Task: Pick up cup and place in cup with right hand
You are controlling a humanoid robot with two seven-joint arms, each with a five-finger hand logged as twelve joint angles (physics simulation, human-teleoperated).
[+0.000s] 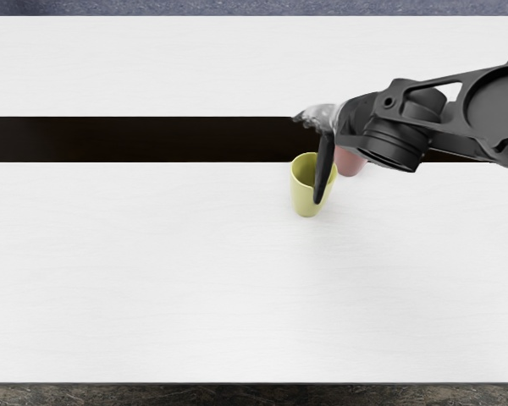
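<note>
- Yellow cup stood on the table, pink cup beside it, partly hidden.
- I couldn't tell how open the right hand was, or whether it gripped anything.
- Sideways drift risked toppling the yellow cup.

Bright, even light; faint soft shadows; crisp edges.

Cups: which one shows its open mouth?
The yellow-green cup: its mouth is visible, partly crossed by the right hand. The pink cup shows only its lower part; its mouth is hidden from view.
</note>
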